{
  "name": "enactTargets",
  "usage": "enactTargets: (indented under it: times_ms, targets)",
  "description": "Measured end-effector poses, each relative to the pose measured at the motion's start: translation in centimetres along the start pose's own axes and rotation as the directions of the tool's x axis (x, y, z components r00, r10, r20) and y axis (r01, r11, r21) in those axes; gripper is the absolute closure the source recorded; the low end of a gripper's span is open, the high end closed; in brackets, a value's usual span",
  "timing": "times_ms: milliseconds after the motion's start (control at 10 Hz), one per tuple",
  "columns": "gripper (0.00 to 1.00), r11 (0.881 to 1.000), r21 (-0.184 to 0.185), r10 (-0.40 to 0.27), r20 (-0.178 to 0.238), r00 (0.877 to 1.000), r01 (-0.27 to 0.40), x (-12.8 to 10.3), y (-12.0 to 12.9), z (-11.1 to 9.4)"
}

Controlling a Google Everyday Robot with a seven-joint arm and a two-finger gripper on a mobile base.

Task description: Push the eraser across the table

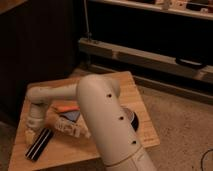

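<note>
The eraser (40,144), a long black bar with pale lengthwise stripes, lies diagonally near the front left corner of the light wooden table (131,91). My gripper (31,135) hangs down from the white arm at the table's left side. It sits right at the eraser's upper left side, low over the tabletop. My big white arm link (107,125) crosses the middle of the view and hides part of the table.
An orange marker (65,106), a blue item (71,117) and a white-clear tube-like item (72,130) lie just right of the eraser. A dark round object (130,120) shows behind the arm. Dark shelving (150,50) stands behind the table, and speckled floor (180,125) lies to the right.
</note>
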Motion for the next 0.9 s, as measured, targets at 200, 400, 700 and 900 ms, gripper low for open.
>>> enactTargets:
  times_ms: [200, 400, 700, 900]
  targets:
    - [0.98, 1.0, 0.005, 0.002, 0.013, 1.0, -0.002, -0.2, -0.1, -0.2]
    - [0.98, 1.0, 0.01, 0.013, 0.053, 0.999, -0.013, -1.2, -0.4, -0.5]
    - [0.98, 0.999, 0.006, 0.035, 0.089, 0.995, -0.036, -1.8, -0.7, -0.7]
    - [0.98, 0.999, 0.013, 0.047, 0.087, 0.995, -0.049, -1.7, -1.0, -0.6]
